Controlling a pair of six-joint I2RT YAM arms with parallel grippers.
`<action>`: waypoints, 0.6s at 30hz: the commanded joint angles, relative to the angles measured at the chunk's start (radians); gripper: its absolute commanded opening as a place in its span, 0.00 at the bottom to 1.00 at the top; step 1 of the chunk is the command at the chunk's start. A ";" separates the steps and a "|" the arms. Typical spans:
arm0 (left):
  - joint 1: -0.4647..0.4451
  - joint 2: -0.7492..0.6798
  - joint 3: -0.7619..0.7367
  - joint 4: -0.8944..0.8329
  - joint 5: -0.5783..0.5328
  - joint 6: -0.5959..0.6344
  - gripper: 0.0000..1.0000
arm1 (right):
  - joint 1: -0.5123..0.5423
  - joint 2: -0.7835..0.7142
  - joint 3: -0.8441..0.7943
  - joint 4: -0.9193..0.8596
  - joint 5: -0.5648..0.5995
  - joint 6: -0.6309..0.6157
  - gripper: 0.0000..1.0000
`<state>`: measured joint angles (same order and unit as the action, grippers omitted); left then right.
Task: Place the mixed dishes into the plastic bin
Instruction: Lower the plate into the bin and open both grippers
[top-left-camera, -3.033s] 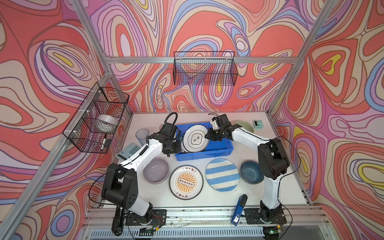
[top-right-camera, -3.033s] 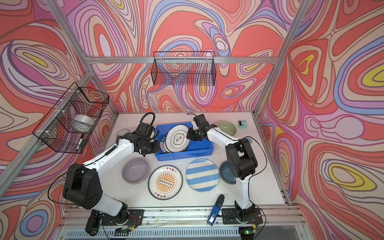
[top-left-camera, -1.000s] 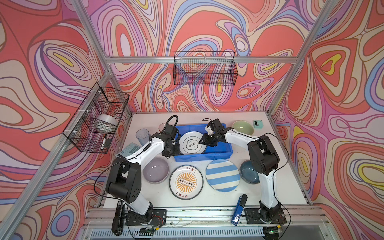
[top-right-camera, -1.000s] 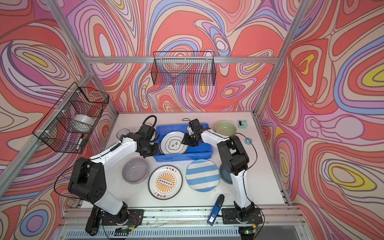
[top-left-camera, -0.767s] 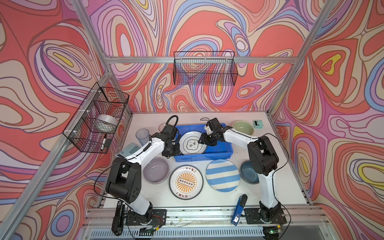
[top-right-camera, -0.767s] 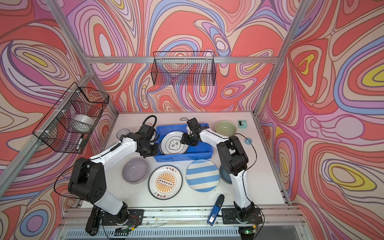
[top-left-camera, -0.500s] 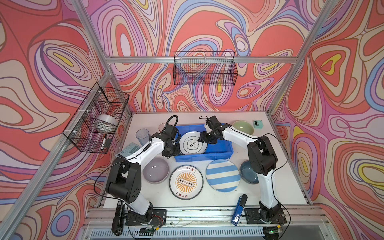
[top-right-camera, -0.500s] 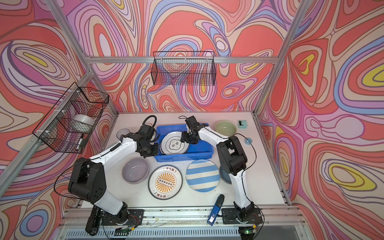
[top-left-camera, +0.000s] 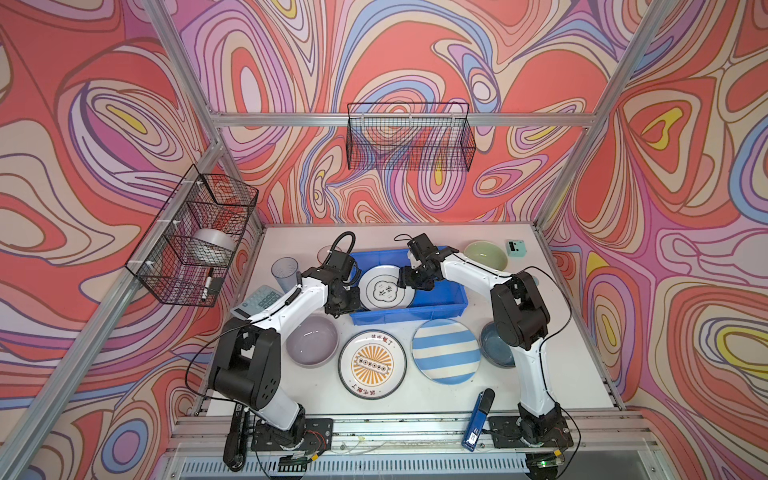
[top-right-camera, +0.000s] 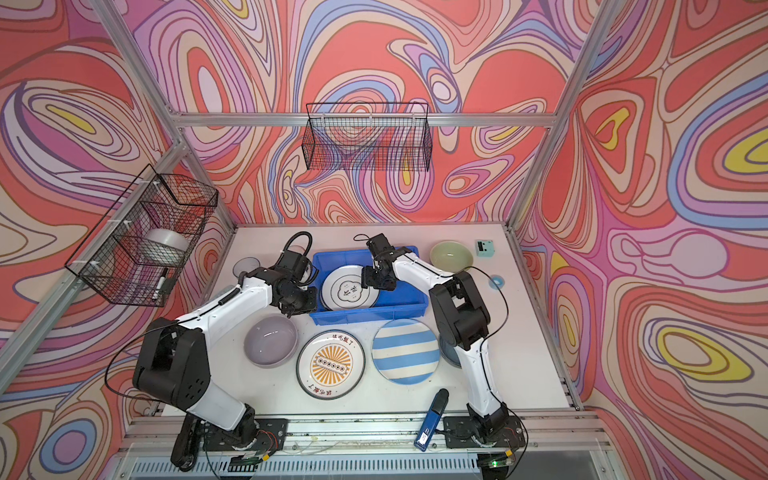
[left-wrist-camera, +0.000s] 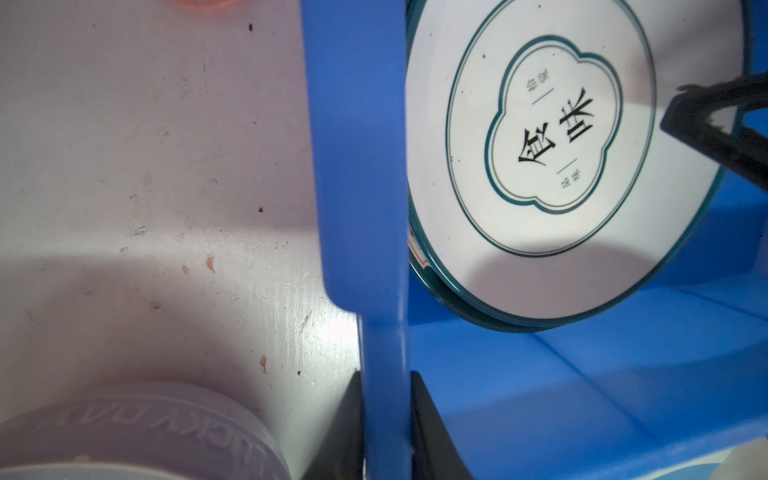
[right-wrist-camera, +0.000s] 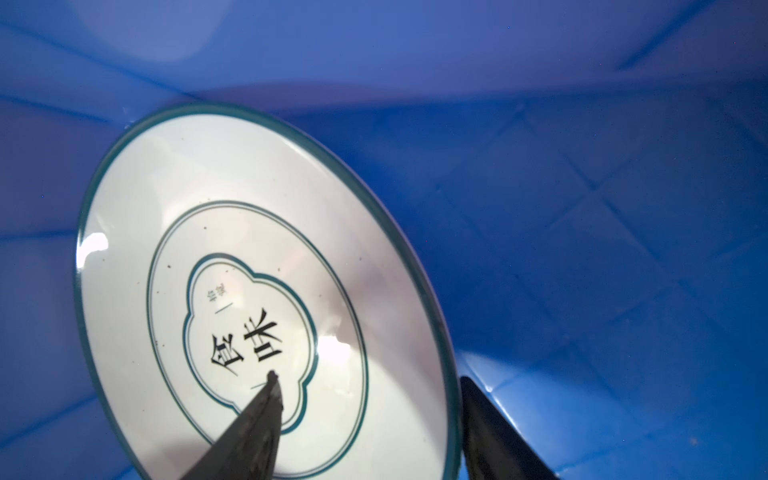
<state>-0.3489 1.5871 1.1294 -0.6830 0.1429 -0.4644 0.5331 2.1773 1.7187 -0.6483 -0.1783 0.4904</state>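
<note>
Inside the plastic bin (top-left-camera: 409, 316), the white plate (top-left-camera: 386, 289) atop at least one other, tilted, leaning toward the left wall. Out on the desk (top-left-camera: 415, 409), waiting: sunburst plate (top-left-camera: 372, 365), striped plate (top-left-camera: 446, 353), lavender bowl (top-left-camera: 311, 340), dark blue bowl (top-left-camera: 494, 359), pale green bowl (top-left-camera: 484, 254), grey-blue cup (top-left-camera: 285, 272). Early going, by that count.

From the left wrist view only: left end effector (left-wrist-camera: 384, 382) clenched on the bin's wall, a finger either side; hidden beneath the wrist in both top views. From the right wrist view: right end effector (right-wrist-camera: 370, 380) released, fingers parted astride the plate's rim.
</note>
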 joint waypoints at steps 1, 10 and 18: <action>-0.005 -0.043 -0.010 0.020 0.029 0.001 0.22 | 0.008 0.022 0.031 -0.021 0.010 -0.010 0.69; -0.004 -0.057 0.003 0.005 0.008 -0.002 0.27 | 0.010 0.014 0.046 -0.066 0.032 -0.026 0.76; -0.004 -0.052 0.010 0.005 0.017 0.005 0.28 | 0.013 0.026 0.074 -0.088 0.002 -0.038 0.77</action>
<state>-0.3508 1.5532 1.1290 -0.6830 0.1539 -0.4641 0.5385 2.1838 1.7679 -0.7185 -0.1669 0.4644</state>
